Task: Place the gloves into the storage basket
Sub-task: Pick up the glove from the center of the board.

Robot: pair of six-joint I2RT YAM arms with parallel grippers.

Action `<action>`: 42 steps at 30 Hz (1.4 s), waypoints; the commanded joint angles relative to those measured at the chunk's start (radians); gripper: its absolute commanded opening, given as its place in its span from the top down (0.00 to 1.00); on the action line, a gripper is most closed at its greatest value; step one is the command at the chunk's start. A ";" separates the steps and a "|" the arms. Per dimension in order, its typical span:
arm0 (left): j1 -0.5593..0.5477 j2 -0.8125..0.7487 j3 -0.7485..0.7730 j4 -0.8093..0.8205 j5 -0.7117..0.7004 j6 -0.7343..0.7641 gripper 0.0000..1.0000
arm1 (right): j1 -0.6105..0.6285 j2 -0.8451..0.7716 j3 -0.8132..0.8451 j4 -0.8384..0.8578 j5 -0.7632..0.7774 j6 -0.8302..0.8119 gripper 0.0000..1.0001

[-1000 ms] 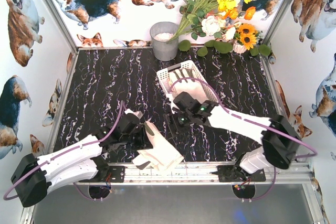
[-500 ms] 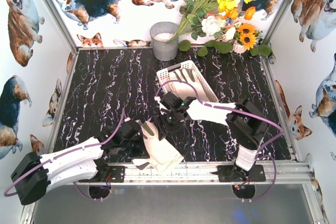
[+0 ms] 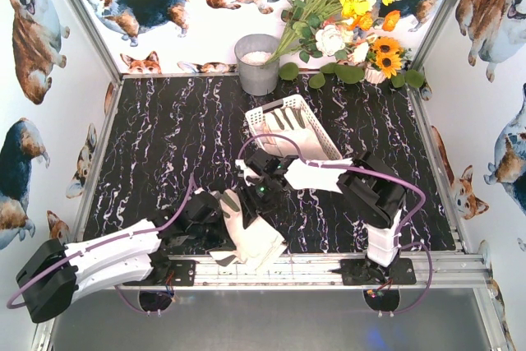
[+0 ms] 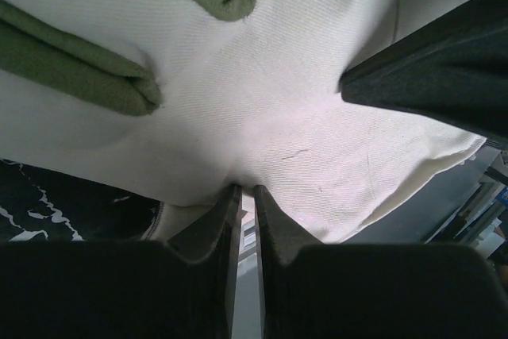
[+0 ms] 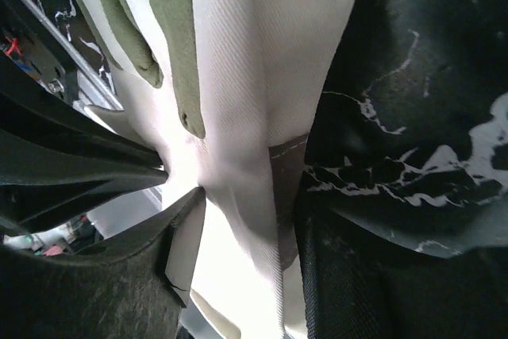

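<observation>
A cream-white glove with grey-green fingers lies at the near edge of the table. My left gripper is shut on it, pinching a fold of its fabric between nearly closed jaws. My right gripper is open and straddles the same glove; one finger is at its left and the other at its right. The right gripper's finger also shows in the left wrist view. The white lattice storage basket stands behind, with another glove lying in it.
A grey round bucket and a bunch of artificial flowers stand at the back edge. The metal rail runs along the near edge just below the glove. Corgi-print walls close in the sides.
My right gripper has moved from beside the basket leftward and nearer, down onto the glove. My left gripper has kept its hold and shifted slightly nearer.
</observation>
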 commanded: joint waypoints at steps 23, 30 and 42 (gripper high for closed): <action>-0.004 -0.262 0.132 -0.321 -0.307 0.050 0.53 | 0.010 -0.018 0.051 0.071 0.031 0.069 1.00; 0.083 -0.170 0.274 -0.369 -0.322 0.210 0.33 | -0.003 -0.063 0.082 -0.038 0.130 0.059 1.00; 0.489 -0.031 0.420 -0.297 -0.153 0.550 0.14 | -0.058 -0.129 0.134 -0.168 0.196 0.014 1.00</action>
